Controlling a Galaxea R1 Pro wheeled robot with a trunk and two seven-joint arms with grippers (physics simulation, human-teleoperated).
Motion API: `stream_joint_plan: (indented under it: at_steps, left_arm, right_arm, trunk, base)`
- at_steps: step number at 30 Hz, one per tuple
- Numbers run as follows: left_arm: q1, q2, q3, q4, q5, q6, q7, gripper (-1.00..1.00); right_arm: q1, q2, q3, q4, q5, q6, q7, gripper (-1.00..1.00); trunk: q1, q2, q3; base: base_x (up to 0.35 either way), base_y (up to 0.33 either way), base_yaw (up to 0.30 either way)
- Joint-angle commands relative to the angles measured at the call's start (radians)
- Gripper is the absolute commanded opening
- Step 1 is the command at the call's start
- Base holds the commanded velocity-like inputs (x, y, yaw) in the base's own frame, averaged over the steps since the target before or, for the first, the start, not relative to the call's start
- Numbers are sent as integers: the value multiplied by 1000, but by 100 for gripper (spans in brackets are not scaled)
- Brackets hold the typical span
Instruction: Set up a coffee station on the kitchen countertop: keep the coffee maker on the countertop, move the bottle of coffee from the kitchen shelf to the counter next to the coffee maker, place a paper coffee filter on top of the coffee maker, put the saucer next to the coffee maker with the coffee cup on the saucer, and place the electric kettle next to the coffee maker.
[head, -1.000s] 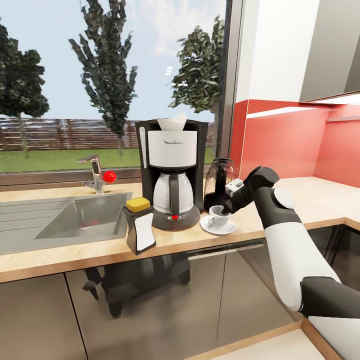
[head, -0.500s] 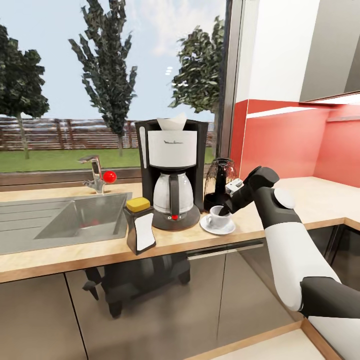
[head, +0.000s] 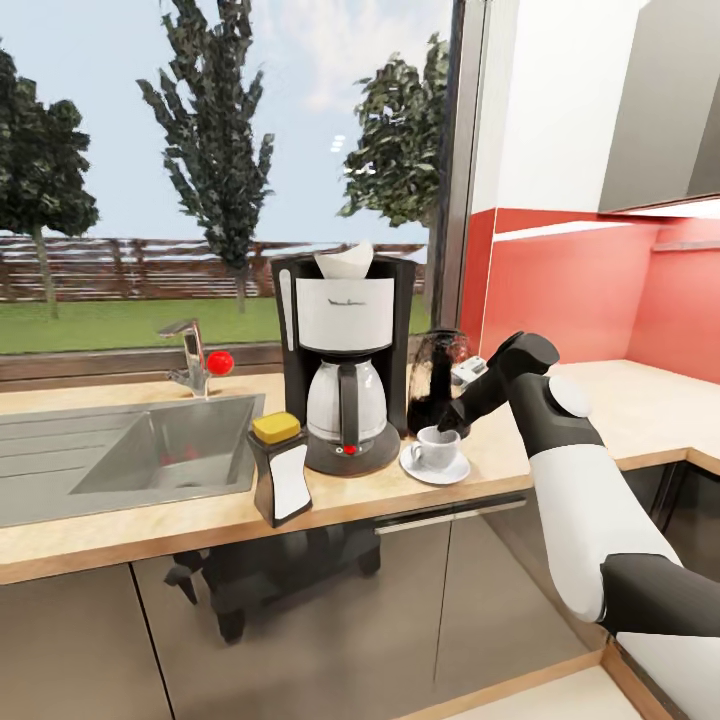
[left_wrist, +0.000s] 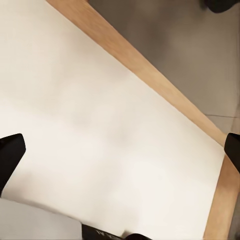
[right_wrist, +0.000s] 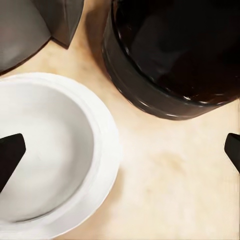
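The white-and-black right arm is bent up from lower right to centre, its right gripper (head: 452, 418) spread wide just above the small white ceramic coffee cup (head: 436, 447), upright on its round white saucer (head: 434, 467). Beyond, seemingly, stands the dark glass electric kettle (head: 436, 365), beside the black-and-white coffee maker (head: 345, 350).

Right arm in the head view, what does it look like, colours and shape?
The right arm is a thick, rounded tube with a glossy white shell, dark grey at the elbox and a black forearm and wrist. A round white cap marks one joint, and a small light grey block sits by the wrist. In the right wrist view the fingers are black, tapered tips.
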Motion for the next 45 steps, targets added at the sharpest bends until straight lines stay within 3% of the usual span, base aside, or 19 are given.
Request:
stream_joint_plan:
  at_steps: [1,8,13,18,26,45]
  left_arm:
    - [0,0,8,0,-2,7,-4,100]
    - [0,0,8,-1,-2,7,-2,100]
    - [0,0,8,-1,-2,7,-2,100]
    - [0,0,8,0,-2,6,-2,100]
    - [0,0,8,0,-2,6,-2,100]
    - [0,0,8,-1,-2,6,-3,100]
  right_arm:
    - [-1,1,-3,-1,10,9,10,100]
    - [-1,-6,-8,-5,10,7,14,100]
    - [-1,-26,-10,-44,-11,6,21,100]
    - [-1,-37,-10,-66,-39,6,34,100]
    - [-1,-43,-11,-109,-43,6,38,100]
    - [-1,-56,-11,-113,-41,6,37,100]
  trunk:
    - [-4,7,2]
    - [-31,56,24]
    - [-50,91,40]
    - [-50,91,40]
    - [-50,91,40]
    - [-50,91,40]
  base:
    - [0,0,0]
    - [0,0,0]
    - [0,0,0]
    - [0,0,0]
    - [-44,0,0]
    - [-307,0,0]
